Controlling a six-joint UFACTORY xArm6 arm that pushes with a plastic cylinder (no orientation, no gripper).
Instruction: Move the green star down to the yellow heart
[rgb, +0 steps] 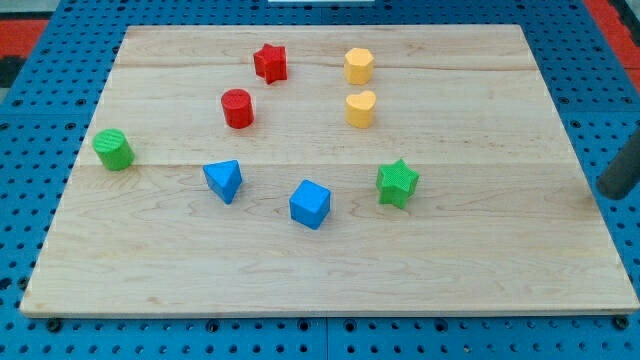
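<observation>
Right at the scene's right edge, my tip (604, 190) is just past the wooden board (500, 280), well apart from every block. It is a plain dark rod with no jaws to part or close, and its upper length runs out of view.

Nothing shown is a container; all the blocks sit loose on the board. That board is pale planked wood, lying on a blue pegboard table (30, 120) that shows around it on all sides.

Eight blocks are visible. From left to right: a green cylinder (113, 149) near the left edge; a blue triangle (223, 180); a red cylinder (237, 108); a red star (270, 63) farther back; a blue cube (310, 203), nearest of all; a yellow hexagon (359, 65) at the far side, with the yellow heart (361, 108) just in front of it; and the green star (397, 183), nearer than the heart and slightly to its right, clearly apart from it.

By colour: two green, two blue, two red, two yellow.
</observation>
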